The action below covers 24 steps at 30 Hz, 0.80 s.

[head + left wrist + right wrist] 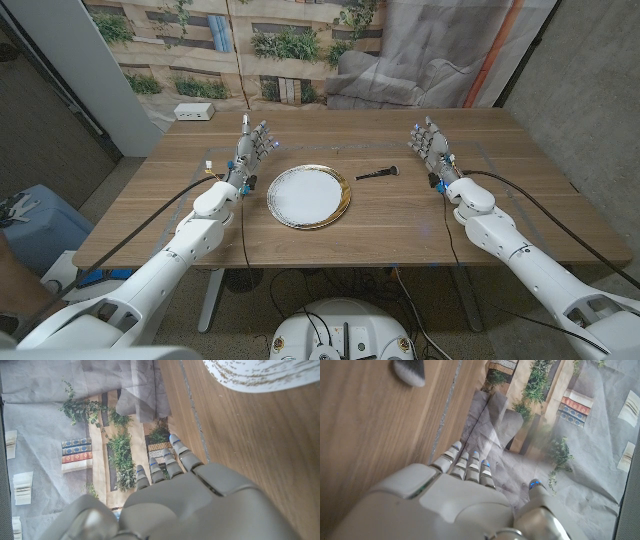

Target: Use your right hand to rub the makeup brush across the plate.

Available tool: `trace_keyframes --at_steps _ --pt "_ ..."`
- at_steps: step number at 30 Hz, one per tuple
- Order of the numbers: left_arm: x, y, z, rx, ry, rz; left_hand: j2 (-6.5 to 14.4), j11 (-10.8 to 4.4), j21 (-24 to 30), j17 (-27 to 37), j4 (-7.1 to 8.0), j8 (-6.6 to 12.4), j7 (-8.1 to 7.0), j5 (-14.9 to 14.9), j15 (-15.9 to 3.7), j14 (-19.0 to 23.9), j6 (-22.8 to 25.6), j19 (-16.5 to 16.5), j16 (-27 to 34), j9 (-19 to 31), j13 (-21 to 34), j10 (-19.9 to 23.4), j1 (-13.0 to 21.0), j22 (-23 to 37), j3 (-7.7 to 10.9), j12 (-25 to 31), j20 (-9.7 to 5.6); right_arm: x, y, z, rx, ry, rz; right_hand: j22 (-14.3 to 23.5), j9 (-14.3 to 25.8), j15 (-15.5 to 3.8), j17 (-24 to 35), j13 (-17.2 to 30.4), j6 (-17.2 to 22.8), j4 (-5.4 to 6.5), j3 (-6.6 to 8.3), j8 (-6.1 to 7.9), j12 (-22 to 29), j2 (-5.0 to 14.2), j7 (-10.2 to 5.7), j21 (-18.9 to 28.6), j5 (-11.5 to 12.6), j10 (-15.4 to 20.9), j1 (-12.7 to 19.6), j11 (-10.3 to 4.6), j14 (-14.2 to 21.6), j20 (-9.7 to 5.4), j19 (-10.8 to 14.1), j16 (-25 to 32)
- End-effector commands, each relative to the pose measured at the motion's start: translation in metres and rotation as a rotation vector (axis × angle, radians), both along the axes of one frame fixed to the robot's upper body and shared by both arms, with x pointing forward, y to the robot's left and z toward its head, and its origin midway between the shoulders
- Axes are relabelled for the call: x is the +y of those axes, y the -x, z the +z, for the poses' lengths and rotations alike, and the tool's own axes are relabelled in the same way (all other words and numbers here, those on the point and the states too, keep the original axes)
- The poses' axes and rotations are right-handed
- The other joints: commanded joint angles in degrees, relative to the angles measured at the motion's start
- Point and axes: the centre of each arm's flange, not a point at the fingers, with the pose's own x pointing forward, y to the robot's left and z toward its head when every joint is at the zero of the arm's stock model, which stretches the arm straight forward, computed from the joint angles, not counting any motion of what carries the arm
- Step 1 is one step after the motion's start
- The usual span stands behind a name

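Observation:
A white plate (308, 197) with a gold rim sits at the table's middle; its edge (260, 372) shows in the left wrist view. A black makeup brush (377, 174) lies on the wood just right of the plate, bristle end toward my right hand; its bristle tip (409, 373) shows in the right wrist view. My right hand (432, 148) stands right of the brush, fingers apart, holding nothing. My left hand (252, 148) stands left of the plate, fingers apart and empty.
A small white box (194, 112) sits at the table's far left corner. A printed backdrop and grey cloth hang behind the table (520, 215). A blue bin (35, 225) stands on the floor at the left.

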Motion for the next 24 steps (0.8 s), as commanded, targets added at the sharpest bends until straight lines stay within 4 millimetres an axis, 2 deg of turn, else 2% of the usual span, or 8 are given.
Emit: trace_keyframes --at_steps 1,11,24 --pt "0.001 0.001 0.0 0.0 0.0 0.001 0.46 -0.52 0.36 0.07 0.43 0.41 -0.35 0.28 -0.74 0.53 -0.01 0.43 0.2 0.09 0.13 -0.03 -0.02 0.24 0.02 0.42 0.21 0.001 -0.004 0.005 -0.014 0.097 -0.065 0.13 0.29 -0.82 0.11 0.14 -1.07 -0.34 0.22 0.27 0.03 0.24 -0.5 0.2 0.35 -0.47 0.4 -0.32 -0.49 -0.83 -1.09 -0.17" --pt "0.001 0.0 0.0 0.0 0.0 0.001 0.47 -0.38 0.36 0.07 0.43 0.41 -0.34 0.28 -0.75 0.53 -0.03 0.44 0.2 0.09 0.13 -0.02 -0.02 0.24 0.0 0.42 0.2 0.003 0.0 0.011 -0.033 0.167 -0.102 0.1 0.25 -1.03 -0.24 0.1 -2.01 -1.25 0.44 0.34 -0.15 0.22 -1.12 0.21 0.32 -1.17 1.14 -0.96 -1.13 -1.38 -2.34 -0.52" --pt "0.001 0.001 0.0 0.0 0.0 0.0 0.48 -0.47 0.36 0.08 0.43 0.41 -0.35 0.28 -0.74 0.44 -0.02 0.45 0.16 0.09 0.13 -0.07 -0.02 0.24 -0.02 0.4 0.21 0.006 0.012 0.03 -0.073 0.387 -0.217 0.06 0.23 -1.61 -0.83 0.08 -2.8 -3.05 0.93 0.54 -0.14 -0.16 -1.42 0.13 0.2 -1.75 2.65 -1.12 -2.27 -2.06 -4.01 -1.07"
